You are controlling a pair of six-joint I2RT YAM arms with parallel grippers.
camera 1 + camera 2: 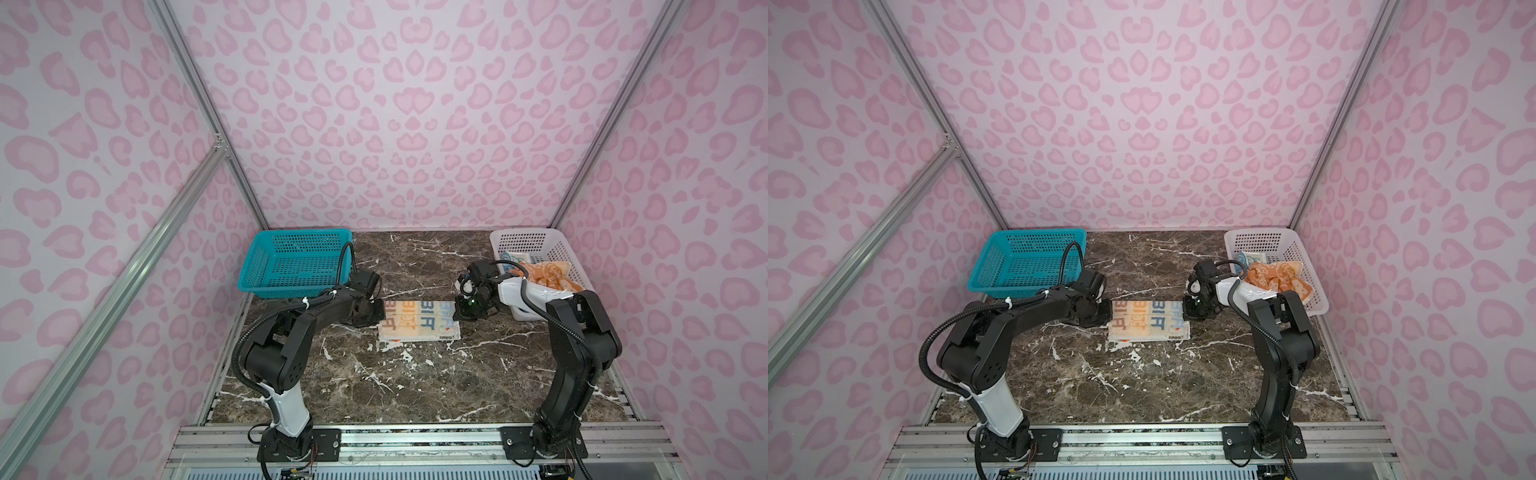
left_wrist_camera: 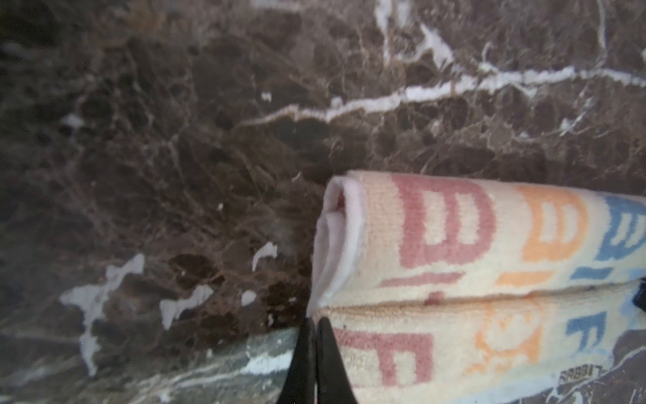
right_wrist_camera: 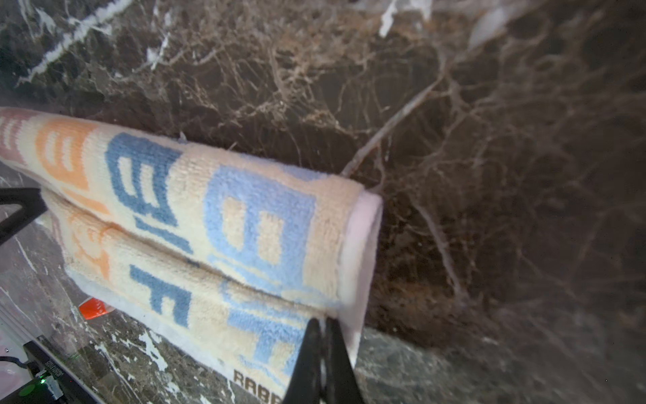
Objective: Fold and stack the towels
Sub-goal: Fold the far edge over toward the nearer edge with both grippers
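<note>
Cream terry towel with RABBIT lettering (image 1: 419,322) lies folded mid dark marble counter (image 1: 365,386), long axis 9-to-3 o'clock; left gripper (image 1: 380,312) clenched at 9 end, right gripper (image 1: 460,309) clenched at 3 end; cloth pinch unclear; arms equally near.

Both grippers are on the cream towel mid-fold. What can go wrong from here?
1. The left gripper and right gripper are shut on only the very corners of the cream towel. The thin hem could slip out when pulled.
2. The upper layer's edge lies partway across the lower layer. If released here, the fold would likely end up uneven.
3. The right arm passes over the near corner of the white basket, beside the orange towel. Swinging back may nudge it.
</note>
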